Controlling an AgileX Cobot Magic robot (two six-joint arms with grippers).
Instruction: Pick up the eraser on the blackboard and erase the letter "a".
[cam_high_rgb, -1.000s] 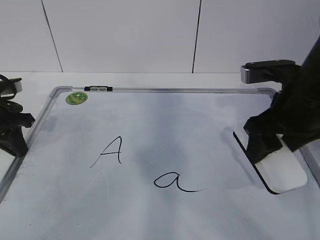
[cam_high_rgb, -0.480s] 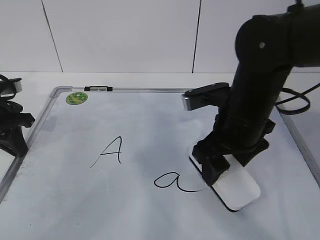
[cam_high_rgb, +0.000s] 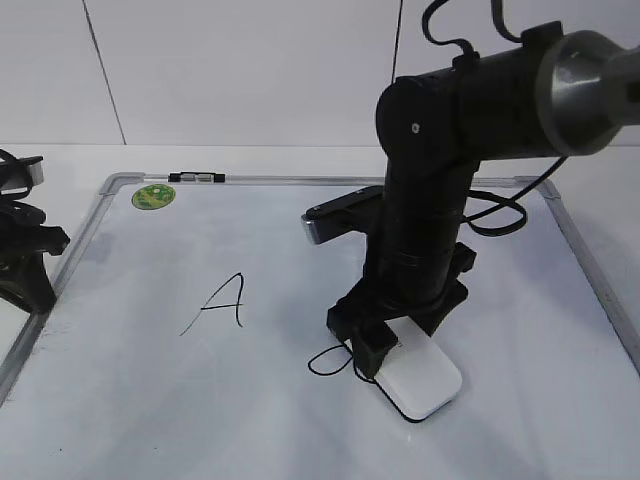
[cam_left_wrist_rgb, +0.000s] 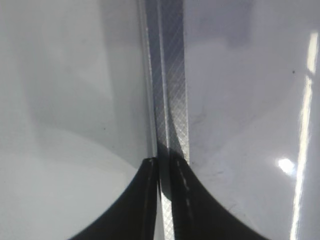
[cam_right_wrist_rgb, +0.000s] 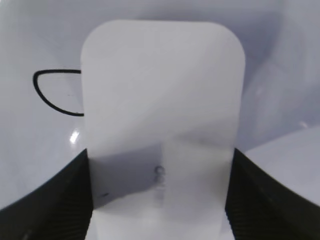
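- The right black gripper (cam_high_rgb: 385, 352) stands with its jaws spread wide around the flat white plastic eraser with rounded corners (cam_high_rgb: 420, 378), clamping it by its long sides; the wrist view shows dark fingers (cam_right_wrist_rgb: 60, 200) against both edges of the block (cam_right_wrist_rgb: 160, 120).
- The eraser lies flat on the large white dry-erase board with a grey metal frame (cam_high_rgb: 300, 181), covering most of the handwritten black letter "a" (cam_high_rgb: 325, 362).
- Only the left curve of the loop (cam_right_wrist_rgb: 52, 90) shows beside the eraser's left edge.
- Further left is an angular black capital "A" (cam_high_rgb: 222, 302); at the far corner, a round green sticker (cam_high_rgb: 153, 196).
- The left gripper (cam_left_wrist_rgb: 165, 200) hangs nearly closed, empty, over the board's left frame rail (cam_left_wrist_rgb: 170, 90).
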